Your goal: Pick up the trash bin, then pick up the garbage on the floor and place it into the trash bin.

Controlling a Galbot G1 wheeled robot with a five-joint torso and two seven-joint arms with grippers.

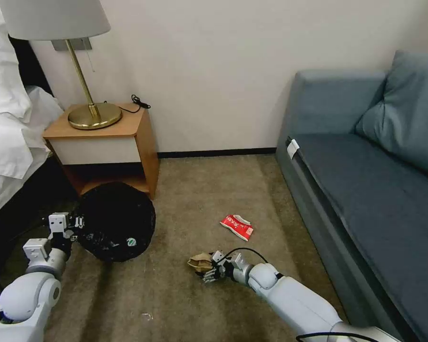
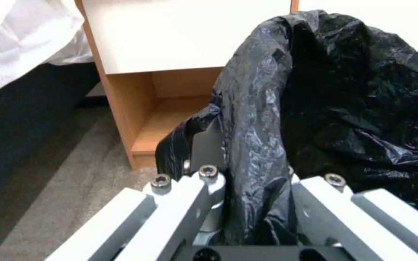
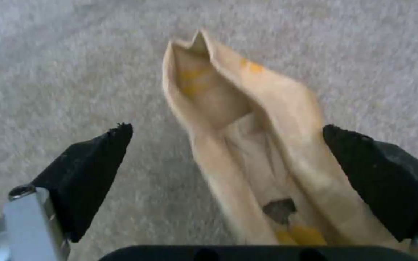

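Left gripper [image 2: 248, 181]: pressed together on the rim of the round trash bin lined with crinkly black plastic [image 1: 116, 221], in front of the wooden nightstand [image 1: 104, 137]. Right gripper [image 3: 228, 163]: spread. The crumpled brown paper wrapper [image 3: 248, 145] lies between its black pads [image 3: 93, 170], apparently touching one. A red-and-white packet [image 1: 237, 226] lies nearby on the carpet [image 1: 185, 190].

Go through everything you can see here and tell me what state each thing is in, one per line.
Trash bin: lined with a black bag, held at its rim, tipped so the mouth faces the camera.
Left hand: shut on the trash bin's rim.
Brown paper wrapper: crumpled, between the right hand's fingers, touching one pad.
Right hand: open, low over the carpet.
Red-and-white packet: lying flat on the carpet, untouched.
Lamp: upright on the nightstand.
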